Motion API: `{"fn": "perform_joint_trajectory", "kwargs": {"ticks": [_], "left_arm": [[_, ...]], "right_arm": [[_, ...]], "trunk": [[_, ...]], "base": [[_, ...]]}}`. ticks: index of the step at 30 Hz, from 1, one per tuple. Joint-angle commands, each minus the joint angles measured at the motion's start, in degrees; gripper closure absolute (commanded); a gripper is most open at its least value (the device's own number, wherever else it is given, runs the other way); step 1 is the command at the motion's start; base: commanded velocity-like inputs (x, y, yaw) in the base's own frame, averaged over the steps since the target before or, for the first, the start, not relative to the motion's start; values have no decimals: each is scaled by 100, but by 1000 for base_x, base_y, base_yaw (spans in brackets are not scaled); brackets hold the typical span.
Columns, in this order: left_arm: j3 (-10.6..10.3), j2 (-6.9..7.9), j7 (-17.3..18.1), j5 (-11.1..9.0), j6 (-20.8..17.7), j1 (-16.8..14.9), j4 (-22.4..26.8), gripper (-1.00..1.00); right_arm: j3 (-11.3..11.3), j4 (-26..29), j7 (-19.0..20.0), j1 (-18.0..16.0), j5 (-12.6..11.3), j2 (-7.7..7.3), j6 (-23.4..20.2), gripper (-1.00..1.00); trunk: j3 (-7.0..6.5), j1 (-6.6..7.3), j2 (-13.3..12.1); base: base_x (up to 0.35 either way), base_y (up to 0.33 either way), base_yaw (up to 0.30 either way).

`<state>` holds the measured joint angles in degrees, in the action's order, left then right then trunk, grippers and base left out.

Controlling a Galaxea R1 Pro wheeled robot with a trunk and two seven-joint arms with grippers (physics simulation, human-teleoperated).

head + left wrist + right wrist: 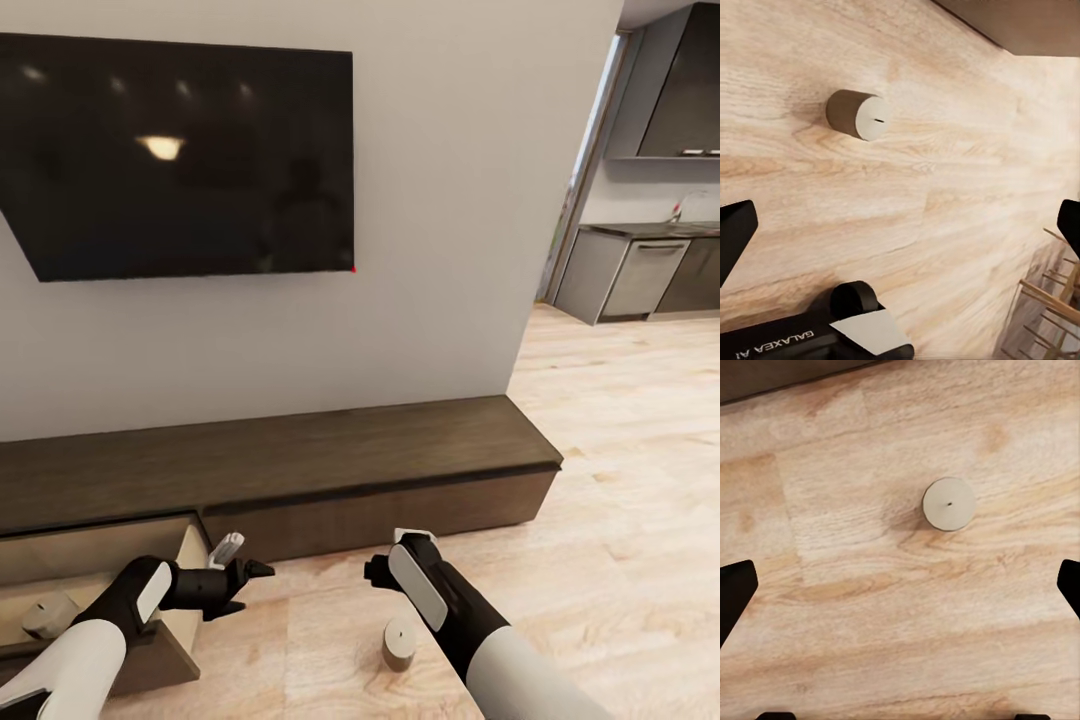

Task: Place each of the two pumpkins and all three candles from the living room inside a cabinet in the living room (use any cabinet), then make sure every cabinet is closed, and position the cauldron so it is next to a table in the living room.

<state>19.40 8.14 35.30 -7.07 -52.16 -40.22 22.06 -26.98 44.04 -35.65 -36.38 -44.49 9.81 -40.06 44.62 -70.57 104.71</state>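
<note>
I stand before the long dark-brown cabinet [300,470] that runs along the white wall [450,200] under a black wall-mounted television [180,150], my two arms reaching low over the light wood floor [620,520]. My left gripper [245,580] hovers just in front of the cabinet with its black fingers spread wide and nothing between them; in the left wrist view its fingertips [735,232] sit at the far edges of the picture, confirming an open, empty grasp. My right gripper [385,572] also hangs above the floor; in the right wrist view its dark fingertips [736,592] stand well apart with only bare boards between them, so it too is open and holds nothing. One tan-grey candle [401,645] stands upright on the floor near my right forearm, clear of the cabinet; the right wrist view looks straight down on its round top with a small wick mark [949,503], and the left wrist view catches it from the side [859,115]. A second candle [47,615] rests inside the cabinet's pulled-out drawer [170,630] at my left. The only legible writing is the white lettering "GALAXEA" printed on the black arm casing [765,345], seen upside down in the left wrist view. Grey kitchen units [640,275] show through the opening at the right.
</note>
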Motion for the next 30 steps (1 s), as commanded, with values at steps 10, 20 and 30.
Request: {"fn": "perform_joint_trajectory", "kwargs": {"ticks": [10,20,30], "left_arm": [[-10,277,581,4,-79,1,-7,-100],[-12,278,610,3,-92,0,-9,-100],[-27,256,655,10,-276,4,-13,-100]], "right_arm": [[179,-1,12,0,-9,7,-2,-100],[184,-2,13,0,-7,7,-10,-100],[180,-52,26,0,5,13,-9,-100]], "trunk": [[180,-220,403],[360,-440,804],[539,-660,1205]], "base": [[0,0,0],[0,0,0],[0,0,0]]}}
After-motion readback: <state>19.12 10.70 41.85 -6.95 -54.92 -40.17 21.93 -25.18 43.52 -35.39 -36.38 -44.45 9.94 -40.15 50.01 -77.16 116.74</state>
